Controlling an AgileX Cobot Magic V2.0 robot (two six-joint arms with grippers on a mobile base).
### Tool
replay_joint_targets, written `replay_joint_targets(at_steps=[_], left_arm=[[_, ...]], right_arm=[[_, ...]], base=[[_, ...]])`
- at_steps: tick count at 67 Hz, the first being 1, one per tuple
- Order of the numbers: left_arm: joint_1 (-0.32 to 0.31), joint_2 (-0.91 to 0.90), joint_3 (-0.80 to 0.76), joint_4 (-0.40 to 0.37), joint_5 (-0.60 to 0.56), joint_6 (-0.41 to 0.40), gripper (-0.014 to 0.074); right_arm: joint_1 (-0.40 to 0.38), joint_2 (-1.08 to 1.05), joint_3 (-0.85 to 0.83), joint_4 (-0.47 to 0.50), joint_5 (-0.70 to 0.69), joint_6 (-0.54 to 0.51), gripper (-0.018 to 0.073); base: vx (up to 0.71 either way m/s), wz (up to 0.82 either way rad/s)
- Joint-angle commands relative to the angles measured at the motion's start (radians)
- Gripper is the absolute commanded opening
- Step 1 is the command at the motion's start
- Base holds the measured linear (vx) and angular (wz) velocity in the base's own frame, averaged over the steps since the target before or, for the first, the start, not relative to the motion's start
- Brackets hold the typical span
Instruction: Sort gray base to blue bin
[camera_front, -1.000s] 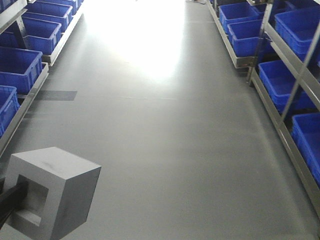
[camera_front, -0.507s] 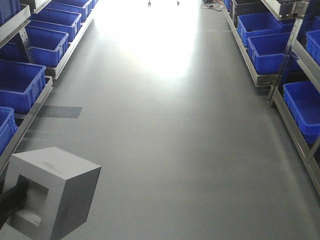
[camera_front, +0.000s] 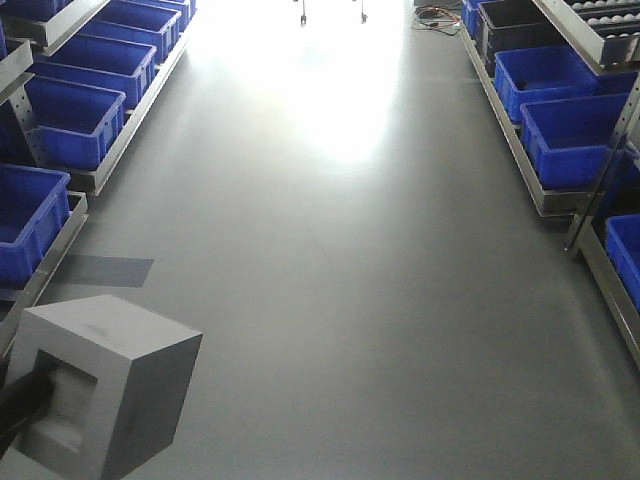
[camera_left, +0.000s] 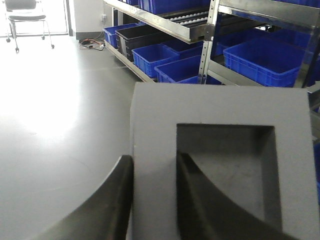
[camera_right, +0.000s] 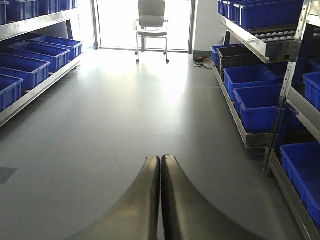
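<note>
Left gripper (camera_left: 152, 161) jaws are clamping one frame wall of the gray base (camera_left: 220, 107), holding it above the floor (camera_front: 350, 300). Its underside is cut off. Right gripper (camera_right: 160, 159) jaws are pressing together, empty. Blue bins (camera_front: 565, 160) are lining the shelves (camera_front: 112, 160), interiors partly hidden.

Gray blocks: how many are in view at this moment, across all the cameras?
1. The gray block sits at the front view's lower left, the left tool clamped across one wall of its recess. None lies on the floor; the blue bins could hide more.
</note>
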Motion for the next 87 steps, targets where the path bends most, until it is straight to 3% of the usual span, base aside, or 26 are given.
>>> replay_joint_targets(at_steps=[1, 87], left_arm=[[-0.007, 0.001, -0.031, 0.000, -0.098, -0.007, -0.0007], [-0.007, 0.001, -0.031, 0.000, -0.098, -0.007, -0.0007]], right_arm=[[-0.005, -0.007, 0.006, -0.009, -0.073, -0.007, -0.0005], [-0.005, -0.007, 0.006, -0.009, -0.072, -0.007, -0.0005]], base=[[0.52, 0.03], [0.50, 0.06]])
